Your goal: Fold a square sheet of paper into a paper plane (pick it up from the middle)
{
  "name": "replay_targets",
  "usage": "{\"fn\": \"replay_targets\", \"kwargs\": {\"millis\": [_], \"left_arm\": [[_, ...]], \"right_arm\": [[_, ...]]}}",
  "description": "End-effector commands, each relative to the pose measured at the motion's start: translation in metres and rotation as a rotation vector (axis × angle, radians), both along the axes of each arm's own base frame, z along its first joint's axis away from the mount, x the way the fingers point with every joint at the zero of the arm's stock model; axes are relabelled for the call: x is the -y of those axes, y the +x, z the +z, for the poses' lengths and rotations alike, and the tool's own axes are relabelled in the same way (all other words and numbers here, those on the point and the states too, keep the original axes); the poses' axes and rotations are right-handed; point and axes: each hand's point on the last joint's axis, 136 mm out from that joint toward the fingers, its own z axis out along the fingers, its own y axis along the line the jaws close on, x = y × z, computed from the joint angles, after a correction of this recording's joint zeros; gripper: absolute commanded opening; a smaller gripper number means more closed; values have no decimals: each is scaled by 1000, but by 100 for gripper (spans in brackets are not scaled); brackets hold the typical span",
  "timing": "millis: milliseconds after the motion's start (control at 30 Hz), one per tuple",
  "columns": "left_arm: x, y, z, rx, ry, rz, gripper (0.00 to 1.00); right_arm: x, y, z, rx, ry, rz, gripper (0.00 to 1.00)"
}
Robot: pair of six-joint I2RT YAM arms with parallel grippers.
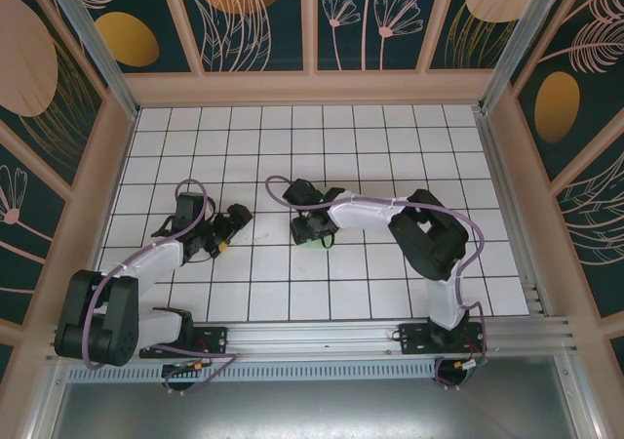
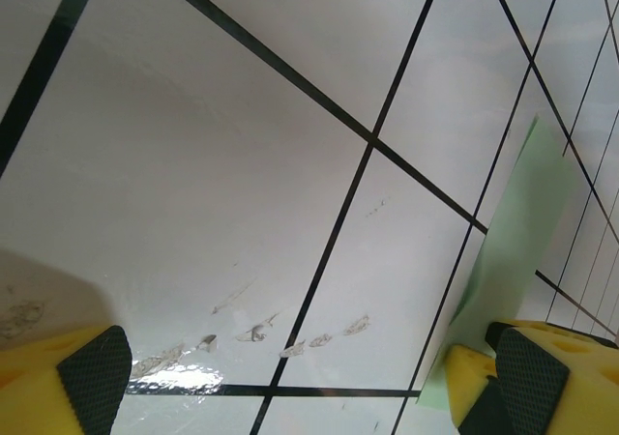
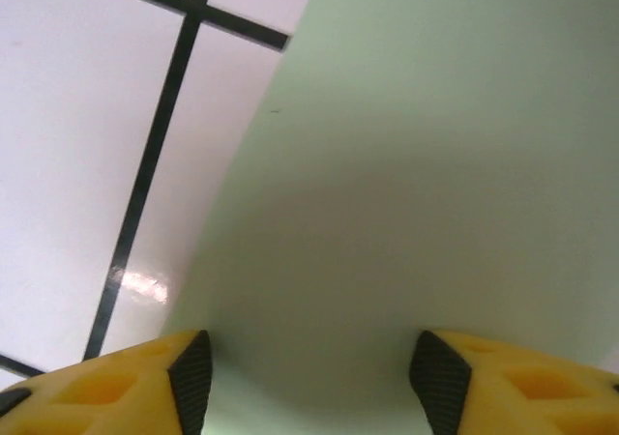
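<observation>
Right now the square sheet of paper (image 3: 435, 164) sits on the white gridded table (image 1: 390, 127), near the middle of the work area and directly under the right gripper (image 3: 314, 382). From the right wrist, its pale green surface spreads between and beyond the two yellow fingers (image 3: 189, 382), which stand part-way apart above it. The sheet looks softly shaded there (perhaps bowed, though I cannot be sure), and I cannot tell whether the pads actually press on it.

The left gripper (image 2: 309, 377) hangs low over bare tiles just to the left of the sheet, with its jaws spread wide and nothing between them. In the left wrist view a narrow green strip of the paper runs beside the finger on the right side of that picture, and a few small scuff marks (image 2: 290, 343) dot the tile between the fingers.
</observation>
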Motion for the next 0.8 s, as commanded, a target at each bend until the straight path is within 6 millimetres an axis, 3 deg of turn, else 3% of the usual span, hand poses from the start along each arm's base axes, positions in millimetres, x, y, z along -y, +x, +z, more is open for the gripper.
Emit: {"fn": "replay_targets", "kwargs": {"millis": [0,333,767], "left_arm": [[0,-1,-3,3,-5,-11,99],[5,-4,-3,11,-41,-25,99],[7,-5,-2,13,-49,-30,98]], "right_arm": [[56,-20,-64,-117,-244,-50,53],[39,-22,-52,-234,88,-46,52],[51,-22,-58,-272,95,-57,51]]}}
